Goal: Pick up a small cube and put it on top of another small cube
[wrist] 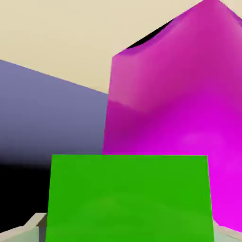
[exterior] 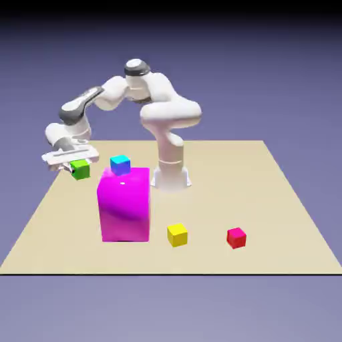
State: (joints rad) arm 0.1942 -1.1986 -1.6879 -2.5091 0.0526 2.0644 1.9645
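The small green cube (exterior: 80,169) hangs above the table at the exterior view's left, with my gripper (exterior: 75,165) shut on it. In the hand view the green cube (wrist: 128,198) fills the bottom between my fingertips (wrist: 34,224). The small cyan-topped blue cube (exterior: 120,164) sits on top of the big magenta block (exterior: 124,204), to the right of my gripper and about level with it. The magenta block (wrist: 175,118) looms at the hand view's right; the cyan-topped cube is out of that view.
A yellow cube (exterior: 177,234) and a red cube (exterior: 236,237) lie on the tan table (exterior: 280,200) near its front edge, right of the magenta block. The robot's base (exterior: 171,175) stands behind the block.
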